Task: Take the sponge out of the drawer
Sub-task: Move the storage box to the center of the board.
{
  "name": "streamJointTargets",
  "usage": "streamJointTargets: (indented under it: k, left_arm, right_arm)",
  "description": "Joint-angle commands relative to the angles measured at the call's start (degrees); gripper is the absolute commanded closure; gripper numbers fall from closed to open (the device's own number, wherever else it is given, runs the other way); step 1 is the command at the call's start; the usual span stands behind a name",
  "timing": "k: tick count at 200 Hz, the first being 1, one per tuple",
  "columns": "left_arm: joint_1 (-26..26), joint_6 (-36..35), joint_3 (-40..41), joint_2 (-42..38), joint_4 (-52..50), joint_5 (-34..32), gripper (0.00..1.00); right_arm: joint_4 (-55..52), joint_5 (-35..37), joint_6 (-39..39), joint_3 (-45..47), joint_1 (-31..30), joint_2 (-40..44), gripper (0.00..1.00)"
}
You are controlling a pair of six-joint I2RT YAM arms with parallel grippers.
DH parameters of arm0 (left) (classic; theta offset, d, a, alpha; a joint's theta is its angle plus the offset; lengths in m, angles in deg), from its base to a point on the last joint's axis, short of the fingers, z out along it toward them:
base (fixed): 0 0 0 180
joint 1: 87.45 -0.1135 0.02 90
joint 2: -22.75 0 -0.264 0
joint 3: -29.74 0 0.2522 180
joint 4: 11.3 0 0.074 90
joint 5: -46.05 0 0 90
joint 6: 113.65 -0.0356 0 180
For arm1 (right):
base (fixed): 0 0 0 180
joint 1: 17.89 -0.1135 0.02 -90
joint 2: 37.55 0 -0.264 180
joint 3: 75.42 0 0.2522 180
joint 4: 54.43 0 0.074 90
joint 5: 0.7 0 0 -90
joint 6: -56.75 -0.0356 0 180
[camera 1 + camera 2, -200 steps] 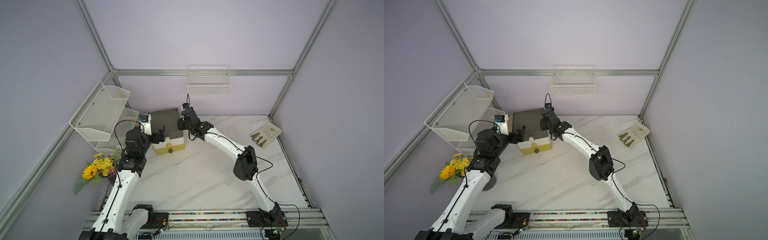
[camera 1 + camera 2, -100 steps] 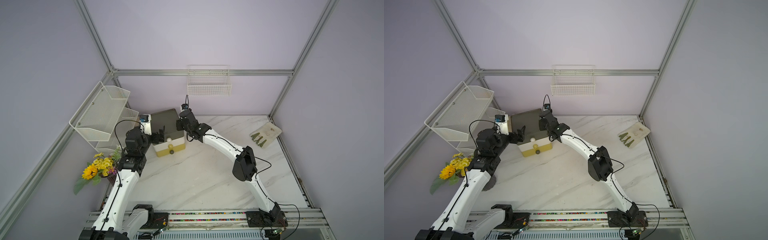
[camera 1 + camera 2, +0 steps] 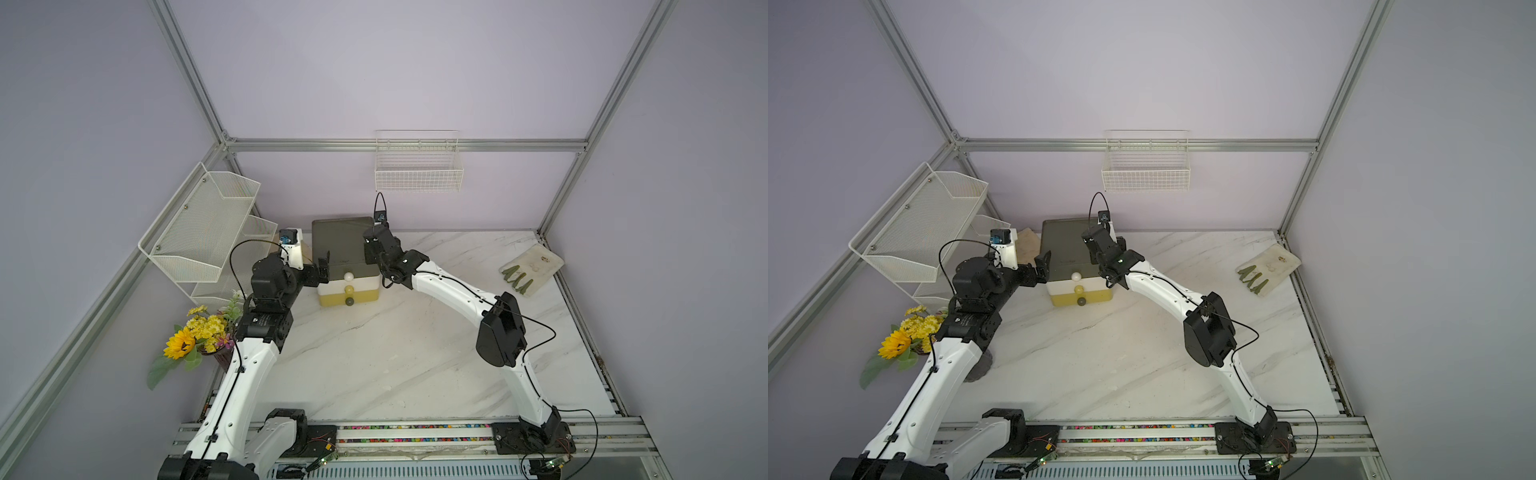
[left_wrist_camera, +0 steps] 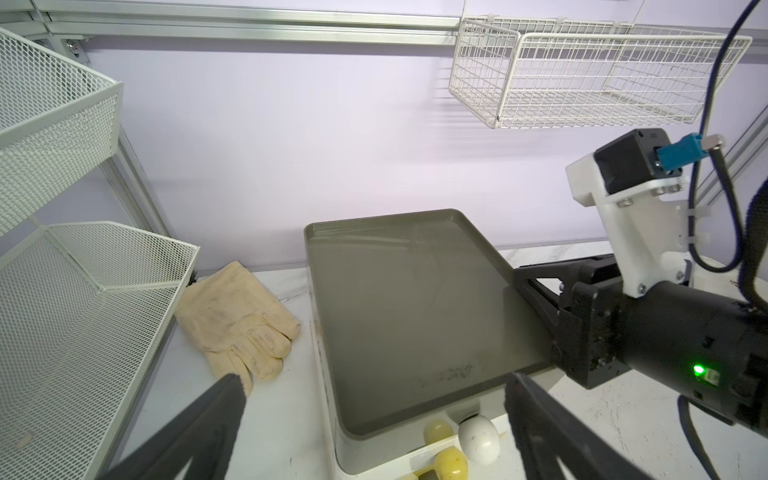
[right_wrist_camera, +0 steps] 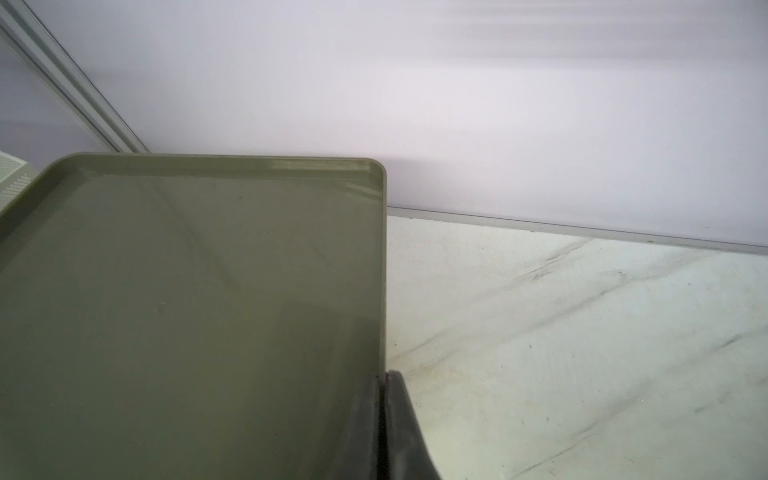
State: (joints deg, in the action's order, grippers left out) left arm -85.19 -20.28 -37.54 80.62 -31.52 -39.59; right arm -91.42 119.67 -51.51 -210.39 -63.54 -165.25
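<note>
1. One drawer unit [image 3: 365, 293] is seen at the back of the marble surface [image 3: 395, 353]. Three knobs are counted down its front: one white [image 3: 348, 275], one yellow [image 3: 350, 289] and one dark [image 3: 349, 302].
2. One olive tray [image 3: 338, 241] is laid on top of the unit and covers its whole top.
3. The sponge is not seen in any view. The insides of the drawers are hidden by the tray and the drawer fronts.
4. Two grippers are counted. The right gripper [image 5: 383, 380] is pressed together on the tray's right-hand rim, with the thin edge pinched between its fingers.
5. The left gripper [image 3: 323, 268] is spread wide and held just beside the tray's left side. No contact can be made out.
6. Two gloves are counted. One cream glove [image 4: 237, 320] lies flat between the unit and the rack. A second glove [image 3: 532, 268], with green fingers, lies well apart at the far right edge of the surface.
7. One white wire basket [image 3: 417, 174] is hung on the back wall above the unit. One tiered mesh rack [image 3: 199, 232] is fixed at the left. One bunch of yellow flowers [image 3: 195, 336] is placed beside the left arm.
8. The unit's sides are crowded by both arms, while the knobs at the front are left uncovered.
</note>
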Motion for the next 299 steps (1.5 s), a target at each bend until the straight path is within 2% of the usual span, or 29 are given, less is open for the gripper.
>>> streamJointTargets:
  k: [1,81,132,161,232,299]
  left_arm:
    - [-0.4,-0.3,0.7,-0.1,2.9,0.8,0.0]
    - [-0.5,0.0,0.9,0.1,3.3,1.0,0.0]
    - [-0.5,0.0,0.9,0.2,3.3,1.2,0.0]
    - [-0.4,0.2,0.9,0.4,3.4,1.4,0.0]
    - [-0.4,0.4,1.0,0.6,3.4,1.6,0.0]
    - [-0.5,0.6,1.0,0.8,3.6,2.7,0.0]
  right_arm:
    - [-0.6,7.9,1.7,0.9,2.3,7.8,1.0]
    - [4.5,13.9,3.0,14.3,7.1,19.8,1.0]
    - [10.7,12.5,1.7,26.9,12.2,28.3,1.0]
    - [15.1,7.2,1.2,32.4,14.7,31.0,1.0]
    - [22.1,-5.3,-0.3,38.5,18.8,31.7,1.0]
    - [26.8,-16.2,-2.5,40.2,20.5,30.7,1.0]
